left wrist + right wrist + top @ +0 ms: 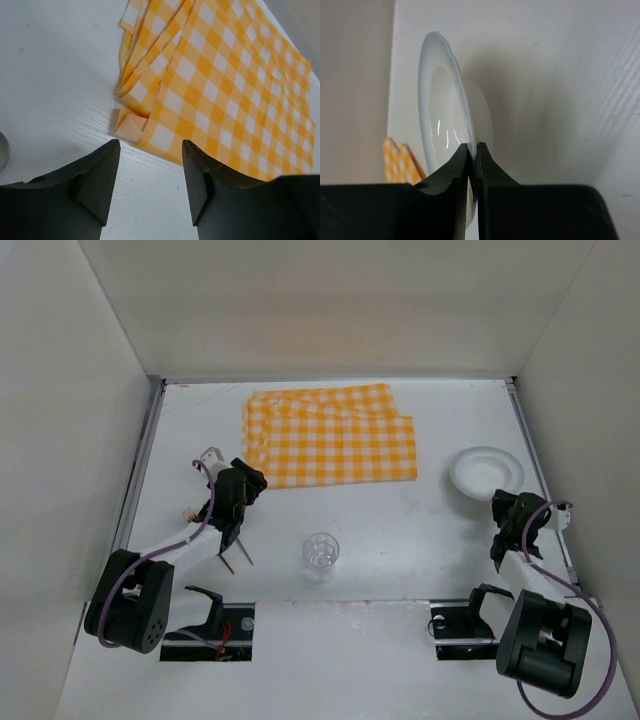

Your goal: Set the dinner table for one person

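The dinner table (400,530) fills the top view, with the checked cloth (330,435) at 12 o'clock, the white plate (485,468) at 3 o'clock and a clear glass (321,552) at 6 o'clock. The right gripper (472,147) has its jaws clamped on the plate's near rim, so the step looks like carrying the plate onto the cloth. Lift only enough to clear the surface, hold it level because a thin rim pinch can slip or pivot, and set it down centred. The left gripper (150,145), jaws apart at 9 o'clock, faces the cloth's folded near corner and could pin it against sliding.
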{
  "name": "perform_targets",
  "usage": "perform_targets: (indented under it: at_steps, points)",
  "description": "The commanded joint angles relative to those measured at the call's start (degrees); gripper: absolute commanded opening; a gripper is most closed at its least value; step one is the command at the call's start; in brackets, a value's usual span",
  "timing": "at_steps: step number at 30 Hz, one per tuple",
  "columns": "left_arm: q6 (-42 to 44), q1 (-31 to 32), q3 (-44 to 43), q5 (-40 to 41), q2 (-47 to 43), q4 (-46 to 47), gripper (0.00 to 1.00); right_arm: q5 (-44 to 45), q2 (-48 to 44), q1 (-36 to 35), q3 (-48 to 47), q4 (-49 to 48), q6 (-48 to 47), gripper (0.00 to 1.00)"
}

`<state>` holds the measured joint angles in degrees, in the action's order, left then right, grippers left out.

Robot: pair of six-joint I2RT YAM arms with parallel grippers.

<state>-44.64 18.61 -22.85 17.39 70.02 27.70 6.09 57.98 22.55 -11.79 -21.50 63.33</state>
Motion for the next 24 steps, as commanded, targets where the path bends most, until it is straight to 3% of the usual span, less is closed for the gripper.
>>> perform_targets:
  at_steps: [1,6,12,19,24]
  points:
    - [0.1,-0.5,1.1,1.0,-0.6,3.1,0.51,-2.0,-6.5,-5.0,-4.6,-6.0,1.3,0.03]
    - [0.3,-0.6,1.6,2.6,-1.8,3.0,0.57,-2.1,-4.1,-18.6,-12.8,-7.5,2.3,0.03]
    - [0.3,-0.7,1.7,2.3,-0.8,3.7,0.57,-2.4,15.1,-35.0,-24.5,-19.1,4.0,0.03]
    - [0.3,-1.5,2.1,2.7,-0.8,3.8,0.57,-5.4,38.2,-42.6,-39.4,-26.9,10.7,0.03]
    - [0.1,-2.3,2.6,2.7,-1.8,3.9,0.57,-5.6,46.1,-46.0,-45.6,-26.8,11.6,0.03]
